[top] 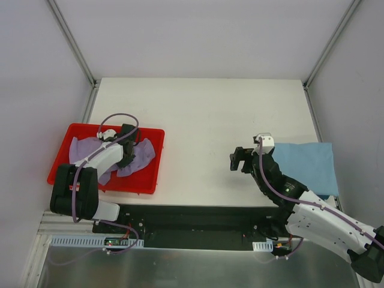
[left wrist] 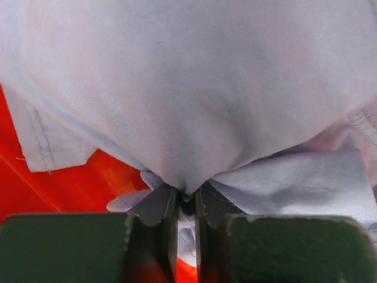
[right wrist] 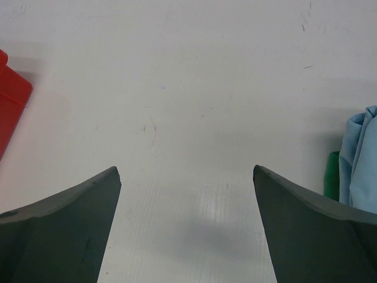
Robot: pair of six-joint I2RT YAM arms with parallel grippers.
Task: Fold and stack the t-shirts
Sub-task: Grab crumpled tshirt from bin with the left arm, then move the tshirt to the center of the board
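The lavender t-shirt (top: 141,155) lies crumpled in the red tray (top: 72,132) at the left. My left gripper (top: 127,146) is down in the tray and shut on a fold of this shirt; the left wrist view shows the cloth (left wrist: 194,100) pinched between the jaws of the gripper (left wrist: 187,197). The light blue t-shirt (top: 309,165) lies folded at the table's right edge, and it shows in the right wrist view (right wrist: 360,159) with a strip of the dark green shirt (right wrist: 333,177) under it. My right gripper (top: 240,159) is open and empty over bare table, left of that pile.
The white table (top: 204,120) is walled at the back and both sides. The tray's corner (right wrist: 10,100) shows at the left of the right wrist view. The dark base rail (top: 192,225) runs along the near edge.
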